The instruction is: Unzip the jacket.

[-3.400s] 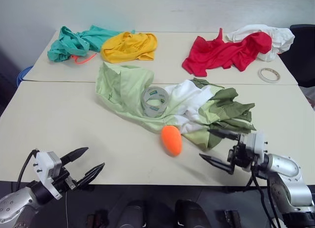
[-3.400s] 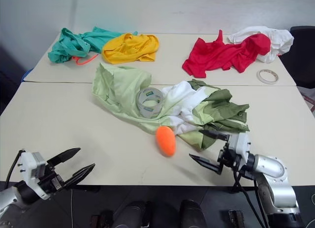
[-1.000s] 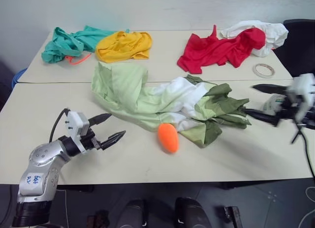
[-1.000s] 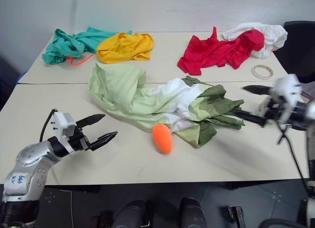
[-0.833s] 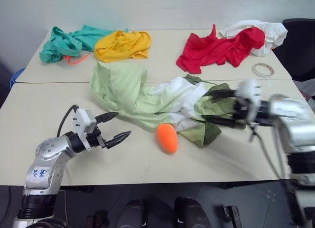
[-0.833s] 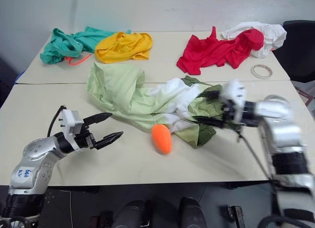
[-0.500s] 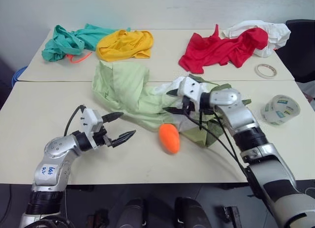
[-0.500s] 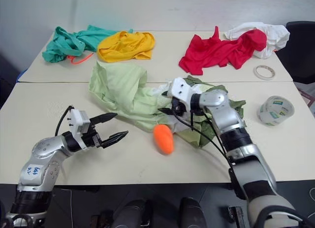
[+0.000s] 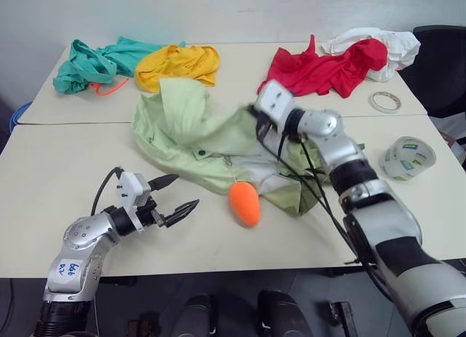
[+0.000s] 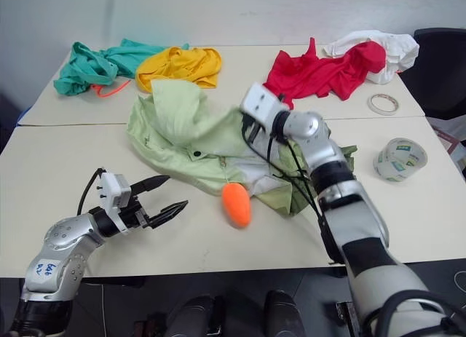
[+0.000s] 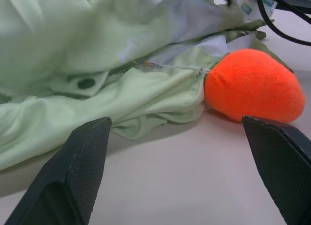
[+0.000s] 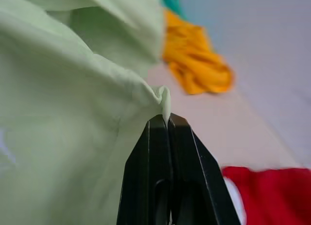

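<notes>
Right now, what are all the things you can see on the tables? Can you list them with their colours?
jacket: one, pale green with white and olive parts, middle of the near table, one fold lifted.
orange soft toy: one, orange, against the jacket's near edge.
teal garment: one, teal, far table, far left.
yellow garment: one, yellow, beside the teal one.
red garment: one, red, far table, right.
white garment: one, white, behind the red one.
clear tape roll: one, near table, right.
thin tape ring: one, pale, far table, right edge.
left gripper: black, open, low over the near table.
right gripper: black, shut on a jacket fold.
</notes>
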Robot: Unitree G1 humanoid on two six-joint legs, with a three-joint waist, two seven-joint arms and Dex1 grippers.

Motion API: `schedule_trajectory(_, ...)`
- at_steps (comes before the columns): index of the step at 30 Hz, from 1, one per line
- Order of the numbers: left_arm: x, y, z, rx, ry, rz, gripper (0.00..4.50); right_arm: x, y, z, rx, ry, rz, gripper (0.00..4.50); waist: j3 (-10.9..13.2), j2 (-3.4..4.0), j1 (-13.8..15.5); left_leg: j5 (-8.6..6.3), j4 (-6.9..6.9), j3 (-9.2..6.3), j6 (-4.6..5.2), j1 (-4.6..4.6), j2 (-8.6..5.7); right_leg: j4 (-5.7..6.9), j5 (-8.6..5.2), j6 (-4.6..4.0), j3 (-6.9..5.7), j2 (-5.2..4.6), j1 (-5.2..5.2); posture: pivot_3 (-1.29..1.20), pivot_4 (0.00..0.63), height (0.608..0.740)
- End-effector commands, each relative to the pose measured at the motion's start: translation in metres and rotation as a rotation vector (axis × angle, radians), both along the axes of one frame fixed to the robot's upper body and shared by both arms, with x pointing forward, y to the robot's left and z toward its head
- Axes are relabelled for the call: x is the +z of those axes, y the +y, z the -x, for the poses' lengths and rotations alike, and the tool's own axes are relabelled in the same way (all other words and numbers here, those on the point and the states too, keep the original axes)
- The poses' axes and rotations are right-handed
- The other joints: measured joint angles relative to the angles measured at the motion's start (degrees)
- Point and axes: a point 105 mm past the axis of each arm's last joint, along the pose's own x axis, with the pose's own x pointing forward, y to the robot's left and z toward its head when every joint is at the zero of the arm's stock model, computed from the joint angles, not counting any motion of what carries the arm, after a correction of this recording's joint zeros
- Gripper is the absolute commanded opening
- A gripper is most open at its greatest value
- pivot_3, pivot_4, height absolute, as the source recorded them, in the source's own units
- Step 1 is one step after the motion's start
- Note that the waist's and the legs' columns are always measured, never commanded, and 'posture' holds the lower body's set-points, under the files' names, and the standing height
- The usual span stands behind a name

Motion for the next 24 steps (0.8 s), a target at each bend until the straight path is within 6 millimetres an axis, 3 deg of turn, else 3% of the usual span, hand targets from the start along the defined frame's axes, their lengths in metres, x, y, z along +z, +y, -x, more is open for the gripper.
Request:
schedule_trajectory(1,0.009,0.0,-0.002,-0.002,-0.056,0.007,4.5,0.019,-0.021,-0.014,-0.161,-0.05,-0.119,0.03,0.0,0.0,0.04,0.0,0.0,0.01,0.0,0.0,0.0,0.0,0.0,0.0,0.0,0.0,0.0,0.0,0.15,0.74)
schedule_trajectory(6,0.011,-0.001,-0.01,0.01,-0.085,0.013,4.5,0.012,-0.062,-0.031,-0.461,-0.037,-0.189,0.03,0.0,0.0,0.08,0.01,0.01,0.0,0.01,-0.03,0.0,0.01,0.0,0.0,0.02,0.0,0.02,0.0,0.15,0.74)
schedule_trajectory(8,0.011,-0.002,-0.013,0.016,-0.095,0.013,4.5,0.007,-0.057,-0.032,-0.458,0.006,-0.232,0.19,0.0,0.0,0.0,0.01,0.0,0.0,0.01,-0.04,0.0,0.0,0.0,0.0,0.02,0.02,0.02,0.0,0.15,0.74)
schedule_trajectory(10,0.011,-0.004,-0.017,0.029,-0.104,0.01,4.5,0.007,-0.052,-0.03,-0.415,0.019,-0.301,0.6,0.0,0.01,-0.03,0.01,0.0,0.03,0.01,-0.04,0.0,-0.01,0.0,0.0,0.01,0.05,0.01,0.0,0.15,0.74)
schedule_trajectory(15,0.012,-0.003,-0.028,0.06,-0.124,-0.009,4.5,0.033,-0.061,-0.021,-0.319,-0.091,-0.307,2.38,0.0,0.01,-0.15,0.01,-0.03,0.04,0.02,-0.04,0.01,0.0,0.0,0.0,0.01,0.09,-0.01,0.0,0.15,0.74)
schedule_trajectory(18,0.016,0.004,-0.034,0.075,-0.164,-0.068,4.5,0.044,-0.064,-0.001,-0.081,-0.102,-0.278,3.42,0.0,0.0,0.18,0.02,-0.03,0.05,0.03,-0.04,0.0,-0.01,0.0,0.0,0.01,0.1,-0.01,0.0,0.15,0.74)
schedule_trajectory(21,0.013,0.002,-0.031,-0.006,-0.179,-0.161,4.5,0.037,-0.075,0.025,0.136,-0.038,-0.231,4.45,-0.01,-0.01,0.34,0.01,-0.02,0.03,0.05,-0.05,0.0,-0.04,0.0,0.0,-0.01,0.12,0.04,0.0,0.15,0.74)
schedule_trajectory(24,0.007,0.001,-0.028,-0.092,-0.191,-0.26,4.5,0.008,-0.093,0.061,0.285,0.112,-0.106,4.45,-0.01,-0.01,0.67,-0.02,-0.01,-0.03,0.09,-0.04,-0.01,-0.06,0.0,0.0,0.0,0.07,0.11,0.0,0.15,0.74)
